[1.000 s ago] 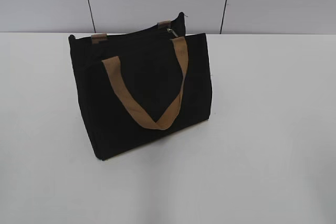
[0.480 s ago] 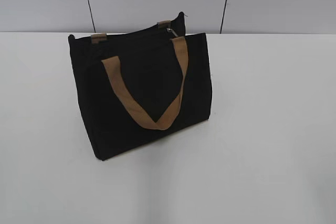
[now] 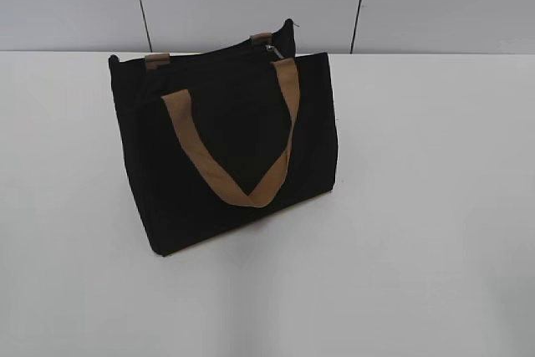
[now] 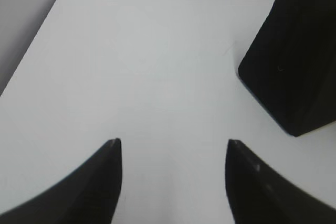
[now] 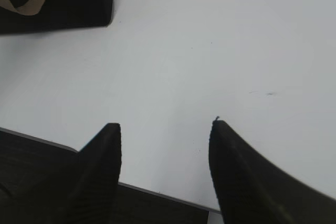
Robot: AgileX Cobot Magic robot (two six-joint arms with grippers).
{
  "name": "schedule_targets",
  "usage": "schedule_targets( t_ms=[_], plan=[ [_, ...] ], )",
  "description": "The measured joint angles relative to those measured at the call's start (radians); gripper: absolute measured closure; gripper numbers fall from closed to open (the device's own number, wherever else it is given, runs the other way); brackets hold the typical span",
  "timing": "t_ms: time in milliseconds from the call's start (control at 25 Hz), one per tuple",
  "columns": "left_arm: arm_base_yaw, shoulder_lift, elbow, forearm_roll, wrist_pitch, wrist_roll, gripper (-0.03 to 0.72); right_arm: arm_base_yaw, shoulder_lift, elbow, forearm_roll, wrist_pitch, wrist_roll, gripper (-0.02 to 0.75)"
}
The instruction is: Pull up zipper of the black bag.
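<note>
Black bag (image 3: 226, 148) stands upright on the white counter (image 3: 418, 206) in my exterior view, one tan handle (image 3: 242, 144) drooping over its front; the zipper (image 3: 272, 48) pull glints at the top edge's right end. Left wrist view: my left end effector (image 4: 173, 148) is spread wide and empty, bag at upper right. Right wrist view: right end effector (image 5: 165, 129) also wide and empty, over the counter's near edge, bag at upper left.
</note>
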Motion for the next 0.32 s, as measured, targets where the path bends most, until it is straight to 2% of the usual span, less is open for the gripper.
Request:
schedule_targets(
  t_ms=[320],
  plan=[
    [0.0, 0.0, 0.0, -0.002, 0.0, 0.0, 0.235, 0.0, 0.0, 0.0, 0.0, 0.0, 0.0, 0.328]
  ],
)
